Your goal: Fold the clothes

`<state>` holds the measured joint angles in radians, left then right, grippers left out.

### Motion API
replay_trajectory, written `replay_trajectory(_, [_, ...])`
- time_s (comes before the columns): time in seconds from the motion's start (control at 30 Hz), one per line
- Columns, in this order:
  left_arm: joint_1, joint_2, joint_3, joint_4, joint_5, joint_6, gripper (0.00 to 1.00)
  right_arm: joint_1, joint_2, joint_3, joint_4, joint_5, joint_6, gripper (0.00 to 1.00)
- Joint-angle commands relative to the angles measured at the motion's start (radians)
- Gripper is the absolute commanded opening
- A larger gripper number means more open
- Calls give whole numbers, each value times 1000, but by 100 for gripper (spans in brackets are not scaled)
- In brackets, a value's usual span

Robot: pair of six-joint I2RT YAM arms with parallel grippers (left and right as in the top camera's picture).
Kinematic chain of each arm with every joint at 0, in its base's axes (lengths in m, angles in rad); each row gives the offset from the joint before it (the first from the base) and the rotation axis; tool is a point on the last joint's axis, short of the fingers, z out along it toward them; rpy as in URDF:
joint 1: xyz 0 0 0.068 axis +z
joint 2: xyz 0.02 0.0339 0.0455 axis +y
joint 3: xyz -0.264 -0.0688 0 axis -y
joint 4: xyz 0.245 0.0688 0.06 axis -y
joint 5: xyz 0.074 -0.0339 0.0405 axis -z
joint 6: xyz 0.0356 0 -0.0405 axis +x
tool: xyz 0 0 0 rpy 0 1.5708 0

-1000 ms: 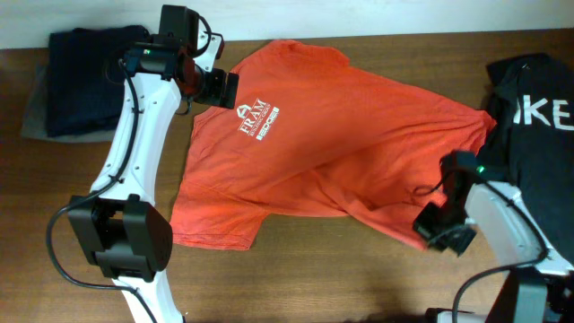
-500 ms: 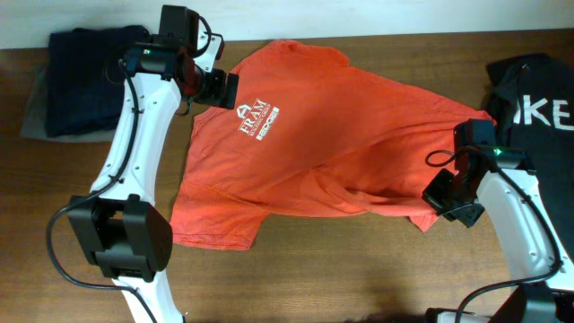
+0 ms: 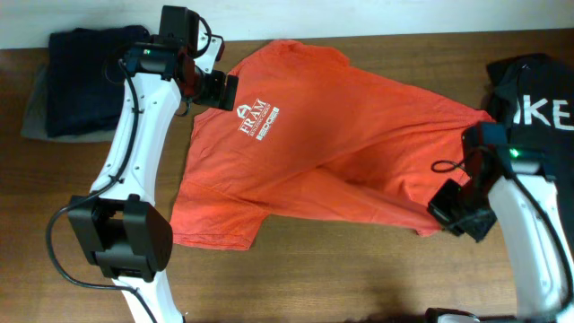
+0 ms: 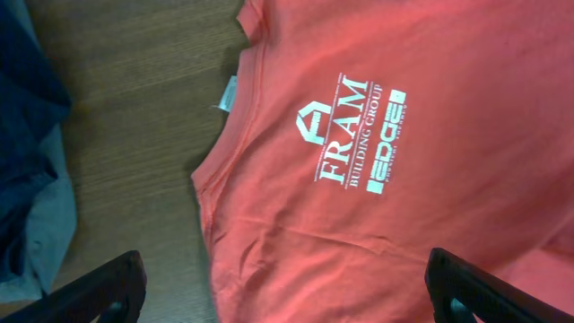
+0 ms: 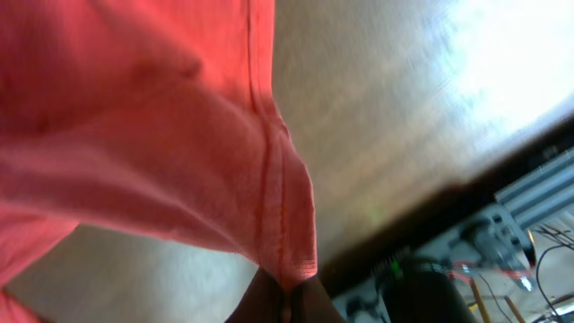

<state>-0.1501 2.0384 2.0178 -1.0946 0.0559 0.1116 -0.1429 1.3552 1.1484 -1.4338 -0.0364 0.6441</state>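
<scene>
The orange T-shirt (image 3: 305, 135) lies spread, logo up, across the tabletop (image 3: 359, 278); the right hand (image 3: 451, 208) is clenched on its hem at the right side; the left hand (image 3: 222, 88) hangs spread wide over the collar, gripping nothing

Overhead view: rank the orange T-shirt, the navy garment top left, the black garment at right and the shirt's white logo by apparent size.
1. orange T-shirt
2. navy garment and black garment: about alike, both partly hidden, the black one cut by the frame; not ranked
3. white logo
</scene>
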Motion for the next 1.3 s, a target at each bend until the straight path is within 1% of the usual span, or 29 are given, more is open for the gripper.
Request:
replay_trajectory(0.0, [0, 9, 7, 2, -19, 18, 99, 7, -98, 24, -48, -23, -8, 4])
replay_trajectory(0.1, [0, 9, 7, 3, -19, 18, 99, 7, -142, 24, -94, -24, -8, 5])
replay_trajectory(0.17, [0, 9, 7, 3, -19, 18, 99, 7, -154, 24, -121, -24, -14, 9])
replay_trajectory(0.23, [0, 9, 7, 3, -19, 18, 99, 8, -154, 18, -134, -26, -32, 11])
replay_trajectory(0.4, [0, 9, 7, 3, -19, 18, 99, 36, -154, -62, -90, -53, -37, 17])
replay_trajectory(0.53, [0, 9, 7, 3, -20, 18, 99, 66, -154, -166, -4, -119, -34, 15])
replay_trajectory(0.63, [0, 9, 7, 3, -20, 18, 99, 77, -154, -225, 37, -118, -29, 8])
replay_trajectory(0.7, [0, 9, 7, 3, -23, 18, 99, 76, -154, -238, 37, -106, -7, 8])
replay_trajectory(0.87, [0, 9, 7, 3, -22, 18, 99, 76, -153, -238, 80, -67, -7, 19])
replay_trajectory(0.93, [0, 9, 7, 3, -22, 18, 99, 76, -153, -240, 107, -50, -8, 20])
replay_trajectory(0.97, [0, 9, 7, 2, -22, 18, 99, 76, -153, -244, 122, -40, -7, 17])
replay_trajectory(1.0, [0, 9, 6, 2, -21, 18, 99, 76, -153, -252, 141, -32, -7, 9])
replay_trajectory(1.03, [0, 9, 3, 1, -17, 18, 99, 76, -152, -263, 161, -31, -7, 4])
replay_trajectory(1.07, [0, 9, -2, 1, -6, 18, 99, 76, -150, -276, 184, -31, -7, 4])
replay_trajectory(1.1, [0, 9, -8, 0, 13, 18, 94, 76, -145, -289, 211, -30, -8, 4])
replay_trajectory(1.17, [0, 9, -28, -1, 67, 18, 75, 76, -127, -304, 256, -26, -8, 4])
replay_trajectory(1.23, [0, 10, -55, 0, 127, 19, 49, 76, -100, -305, 296, -26, -8, 4])
replay_trajectory(1.27, [0, 10, -72, 2, 151, 18, 38, 76, -83, -305, 321, -27, -7, 4])
